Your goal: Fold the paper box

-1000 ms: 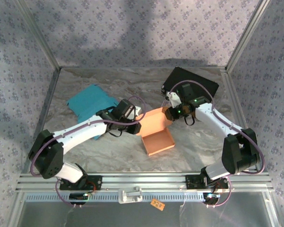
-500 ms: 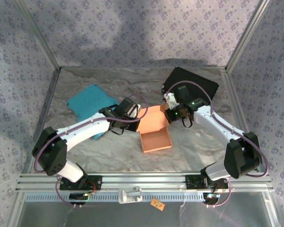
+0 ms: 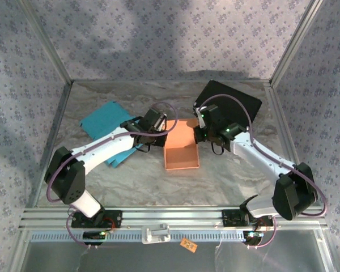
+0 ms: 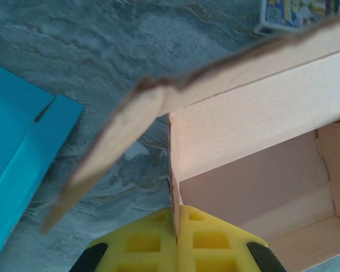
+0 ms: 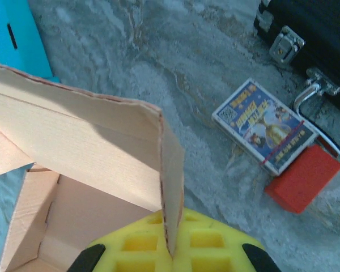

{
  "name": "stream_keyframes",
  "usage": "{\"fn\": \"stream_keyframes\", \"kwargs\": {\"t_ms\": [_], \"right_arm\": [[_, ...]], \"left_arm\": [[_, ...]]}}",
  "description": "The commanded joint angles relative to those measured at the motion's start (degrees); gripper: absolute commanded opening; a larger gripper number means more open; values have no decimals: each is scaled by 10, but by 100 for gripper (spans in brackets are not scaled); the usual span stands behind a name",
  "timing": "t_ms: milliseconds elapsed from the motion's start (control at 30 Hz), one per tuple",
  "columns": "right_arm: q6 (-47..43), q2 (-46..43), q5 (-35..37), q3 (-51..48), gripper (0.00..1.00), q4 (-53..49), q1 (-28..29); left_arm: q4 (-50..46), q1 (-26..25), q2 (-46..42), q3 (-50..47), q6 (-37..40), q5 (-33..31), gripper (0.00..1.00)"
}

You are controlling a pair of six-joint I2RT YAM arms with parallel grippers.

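The orange paper box lies open-topped in the middle of the table, its lid flap raised at the far end. My left gripper is shut on the lid's left side flap and my right gripper is shut on its right side flap. In the left wrist view the yellow pads of the left gripper pinch the thin cardboard edge of the lid, and a loose flap slants out over the table. The right gripper clamps the side flap at the corner of the lid.
A flat teal cardboard sheet lies left of the box under the left arm. A black case sits at the back right. Near it lie a card pack and a red block. Patterned walls enclose the table.
Both grippers have closed on the lid's side flaps. The box has turned from a skewed lie to square with the table and shifted a little farther from the bases.
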Motion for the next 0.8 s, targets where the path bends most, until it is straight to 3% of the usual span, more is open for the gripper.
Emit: {"fn": "stream_keyframes", "kwargs": {"t_ms": [0, 333, 767], "right_arm": [[46, 26, 39, -5, 0, 80, 17], [111, 96, 126, 0, 0, 233, 36], [149, 156, 174, 17, 0, 271, 59]], "left_arm": [[39, 23, 6, 13, -4, 3, 0], [180, 78, 32, -5, 24, 24, 0], [293, 85, 33, -74, 6, 37, 0]]}}
